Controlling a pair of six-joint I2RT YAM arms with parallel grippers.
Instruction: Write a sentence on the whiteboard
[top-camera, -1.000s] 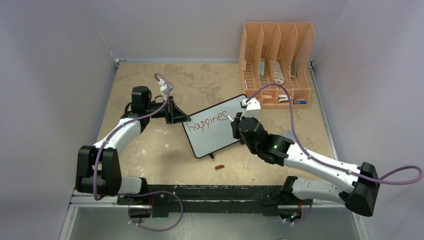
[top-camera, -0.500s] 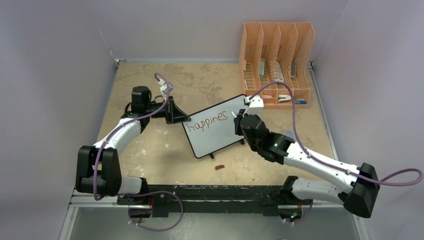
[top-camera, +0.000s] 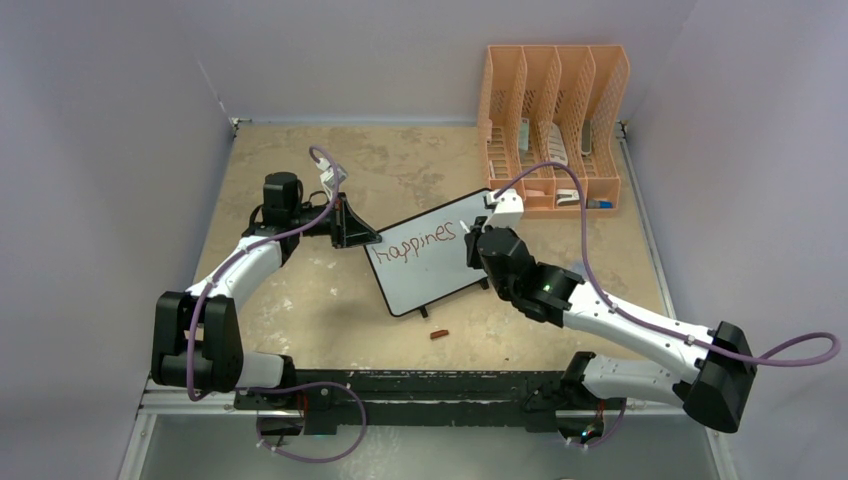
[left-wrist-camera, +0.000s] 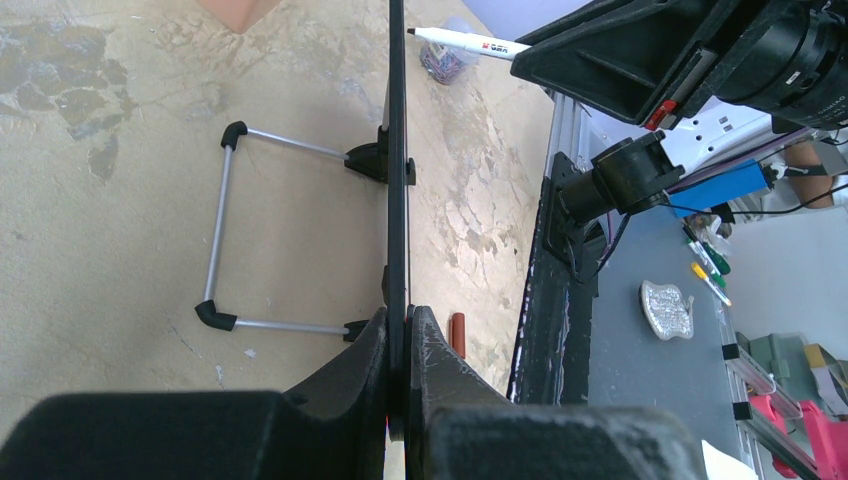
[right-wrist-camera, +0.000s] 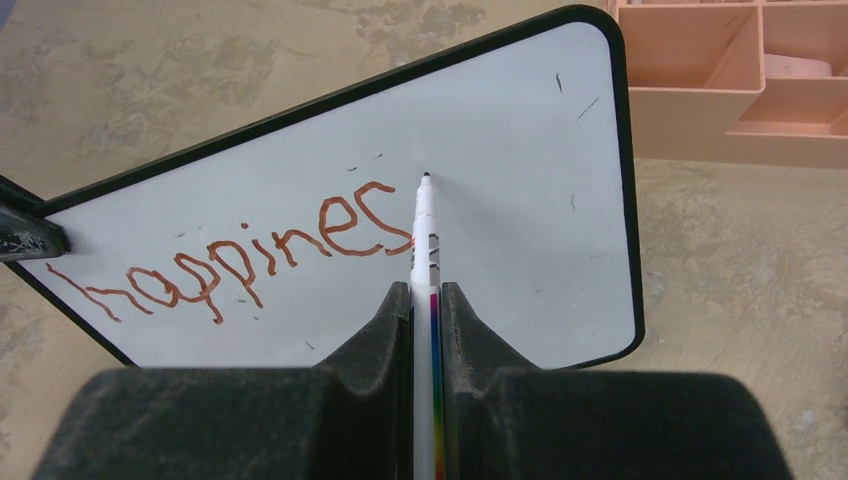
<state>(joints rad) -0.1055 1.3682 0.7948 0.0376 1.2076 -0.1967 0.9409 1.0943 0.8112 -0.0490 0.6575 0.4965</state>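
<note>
The whiteboard (top-camera: 432, 270) stands tilted on its wire stand at the table's middle, and shows edge-on in the left wrist view (left-wrist-camera: 397, 160). Red-brown lettering (right-wrist-camera: 250, 255) on it reads "happines", one line. My left gripper (top-camera: 357, 236) is shut on the board's left edge (left-wrist-camera: 398, 335). My right gripper (top-camera: 470, 240) is shut on a white marker (right-wrist-camera: 425, 240) with a rainbow stripe. The marker's tip (right-wrist-camera: 426, 177) points at the board just right of the last "s"; whether it touches I cannot tell.
An orange file organiser (top-camera: 552, 125) with small items stands at the back right. A small red-brown marker cap (top-camera: 439, 334) lies on the table in front of the board, also in the left wrist view (left-wrist-camera: 458, 333). The board's wire stand (left-wrist-camera: 225, 240) sits behind it.
My right gripper has moved the marker a little right and up along the board, past the end of "happines". The left gripper and the board have not moved.
</note>
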